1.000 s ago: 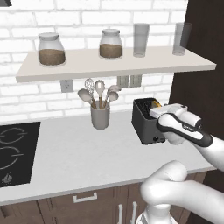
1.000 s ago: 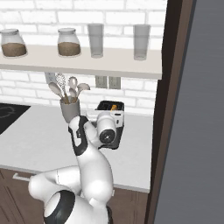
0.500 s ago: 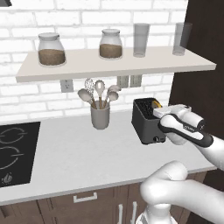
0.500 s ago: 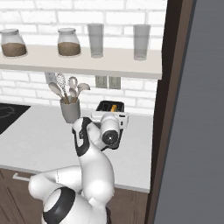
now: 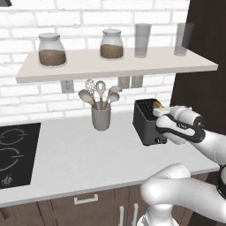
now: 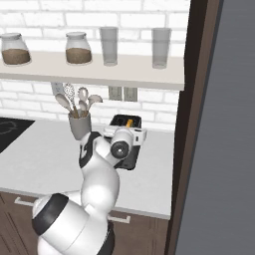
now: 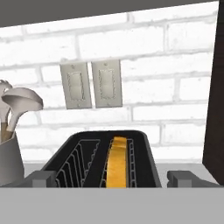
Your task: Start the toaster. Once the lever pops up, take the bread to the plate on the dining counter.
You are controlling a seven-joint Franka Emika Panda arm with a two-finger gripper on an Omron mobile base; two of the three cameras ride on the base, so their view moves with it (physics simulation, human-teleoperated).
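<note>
Black toaster (image 7: 103, 159) – bread (image 7: 117, 161) in right slot | gripper (image 7: 116, 178) wide apart – holding nothing

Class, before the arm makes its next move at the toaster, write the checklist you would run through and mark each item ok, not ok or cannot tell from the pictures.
1. Gripper open: ok, the finger tips stand wide apart in the hand view.
2. Gripper empty: ok, nothing sits between the tips.
3. Bread in the toaster: ok, the yellow slice stands on edge in the right-hand slot; the left slot is empty.
4. Hand lined up with the toaster: ok, the slots lie centred just past the tips.
5. Lever position, up or down: cannot tell, no lever is visible.
6. Utensil cup out of the way: ok, it stands apart to the toaster's left.
</note>
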